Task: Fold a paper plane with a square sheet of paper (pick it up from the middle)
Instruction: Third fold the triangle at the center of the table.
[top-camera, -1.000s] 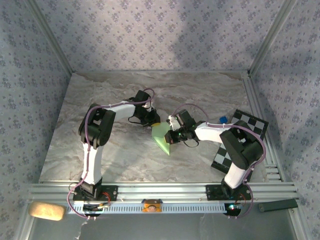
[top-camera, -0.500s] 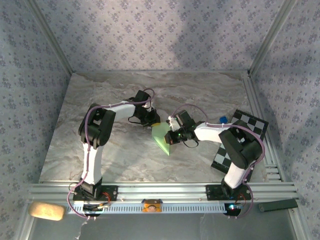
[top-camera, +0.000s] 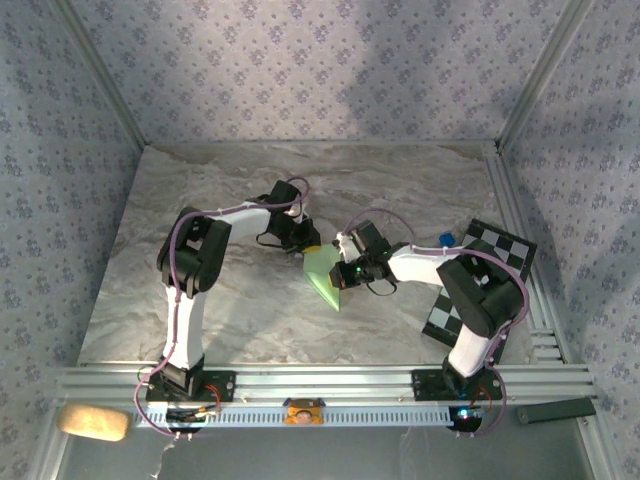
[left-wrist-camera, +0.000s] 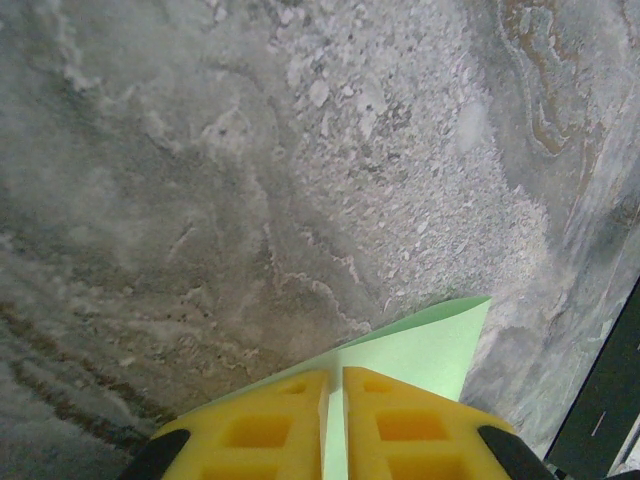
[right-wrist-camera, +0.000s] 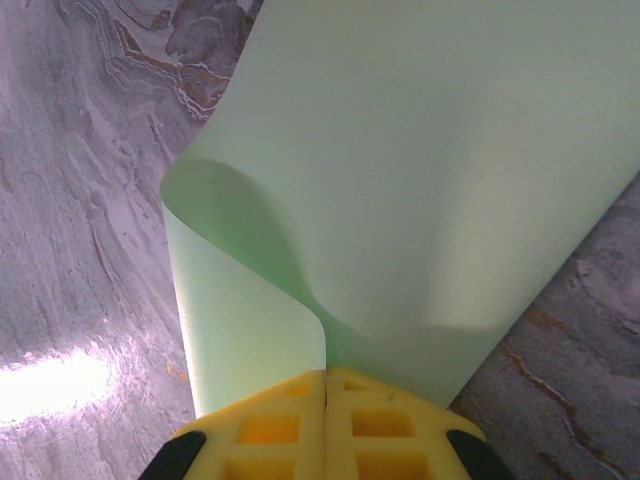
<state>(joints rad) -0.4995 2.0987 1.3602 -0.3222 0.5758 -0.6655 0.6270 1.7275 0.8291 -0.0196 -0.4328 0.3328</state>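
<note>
From above, the pale green sheet of paper (top-camera: 322, 282), a half-made wedge well to the left-arm side of the checkered board (top-camera: 478, 275), runs far-to-near with its sharp tip toward the arm bases, the left claw at its wide end and the right claw partway along its right edge. In the left wrist view the left claw (left-wrist-camera: 333, 388) pinches narrow on one corner. In the right wrist view the right claw (right-wrist-camera: 327, 388) is shut on a curled flap, so a fold seems half done; next, that flap likely needs laying flat and creasing.
</note>
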